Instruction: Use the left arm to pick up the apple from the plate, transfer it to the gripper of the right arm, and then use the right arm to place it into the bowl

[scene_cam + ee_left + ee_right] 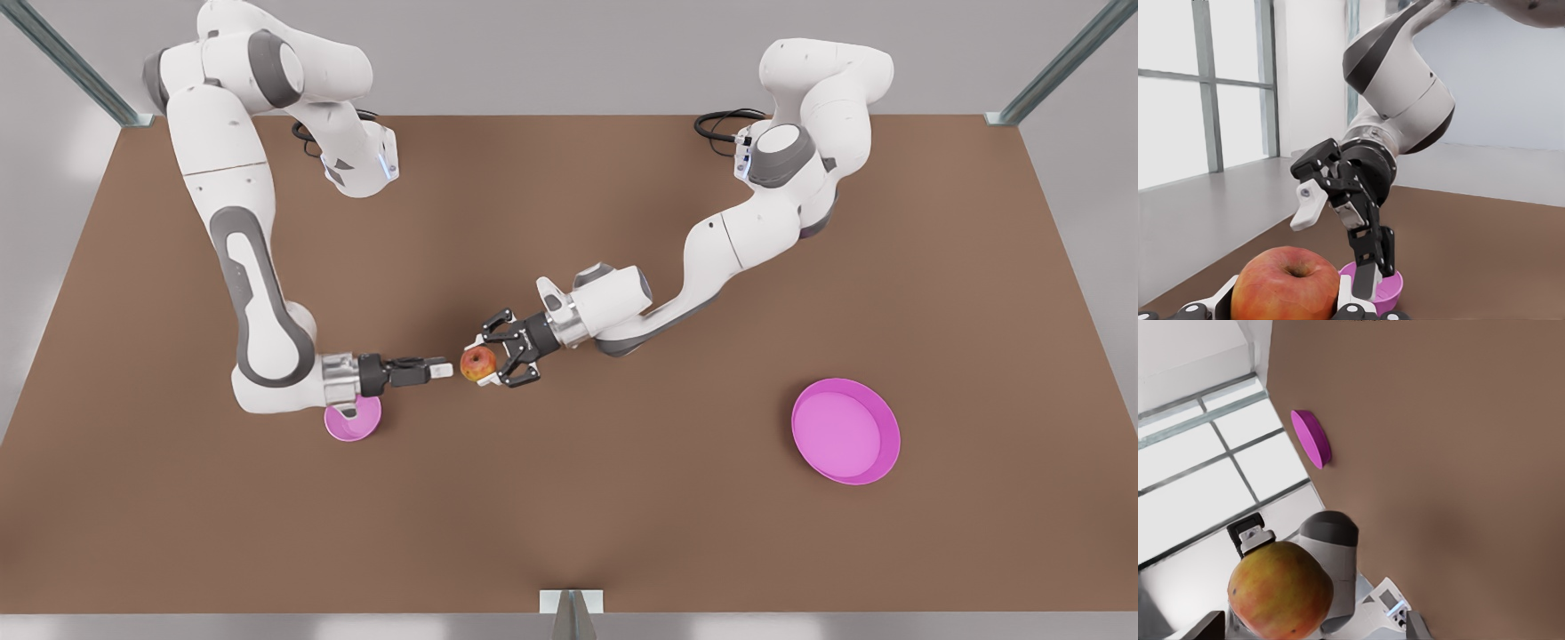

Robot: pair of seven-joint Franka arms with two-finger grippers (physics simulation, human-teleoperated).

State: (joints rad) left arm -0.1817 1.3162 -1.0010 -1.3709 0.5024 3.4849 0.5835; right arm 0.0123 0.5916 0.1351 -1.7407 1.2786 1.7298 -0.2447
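1. Table (622, 498): big brown matte top, plain, runs nearly edge to edge in front view.
2. Beyond table's far edge: pale grey wall (551, 53), no marks.
3. Metal struts at table's far corners, one at front view's left (76, 67), one at front view's right (1062, 62), both slanting outward from table.
4. Small metal bracket (571, 609) at mid of table's near edge.
5. Window (1205, 87) beside table: large panes, grey-white frame bars, bright daylight behind.
6. Light grey floor/ledge (1211, 213) below window, next to table's edge.
7. Light on table: soft, even; faint shadow patches.
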